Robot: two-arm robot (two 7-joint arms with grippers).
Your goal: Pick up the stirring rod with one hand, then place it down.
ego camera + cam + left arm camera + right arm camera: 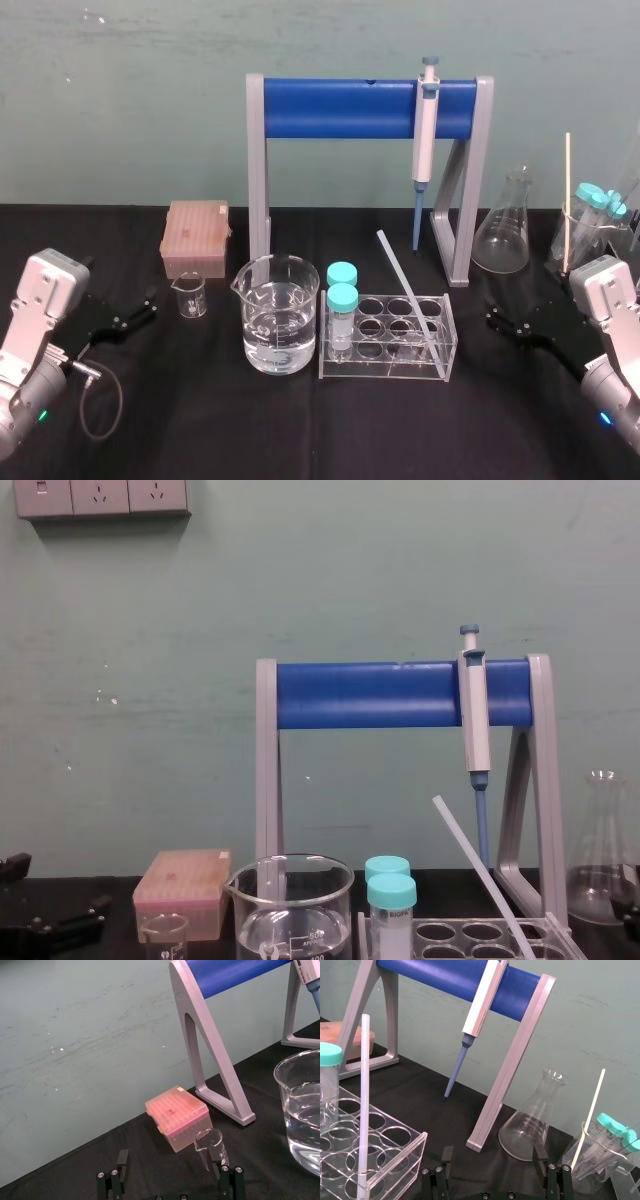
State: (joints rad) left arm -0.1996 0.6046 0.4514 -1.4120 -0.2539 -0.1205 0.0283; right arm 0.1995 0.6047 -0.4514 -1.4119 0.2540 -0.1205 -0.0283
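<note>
Left edge of the black-covered surface (200, 420): the left gripper (148, 305) (172, 1180) sits low over the cloth with its fingers spread wide, holding nothing. Just ahead of it stands a small empty glass beaker (190, 296) (212, 1147), apart from the fingertips.

Behind the beaker, toward the back edge, we note a pink pipette-tip box (195, 238) (183, 880). To its right is a large beaker (280, 315) (292, 910), partly filled with clear liquid.

A grey stand with a blue crossbar (340, 108) spans the middle back. A white-and-blue pipette (426, 130) hangs from its right end, tip down.

Centre: a clear tube rack (385, 368) holds two teal-capped tubes (342, 300) at its left end. The stirring rod (403, 275) (364, 1110) (478, 865) stands in this rack. Its lower end sits in a well near the right end and it leans up toward the stand; neither gripper touches it.

Right of the stand is an empty Erlenmeyer flask (505, 230) (532, 1120). Beyond it, near the right edge, a beaker (590, 235) holds capped tubes and a thin pale stick (567, 200).

The right gripper (500, 315) (495, 1175) is low in front of the flask, fingers spread apart, empty and well away from the rod.
</note>
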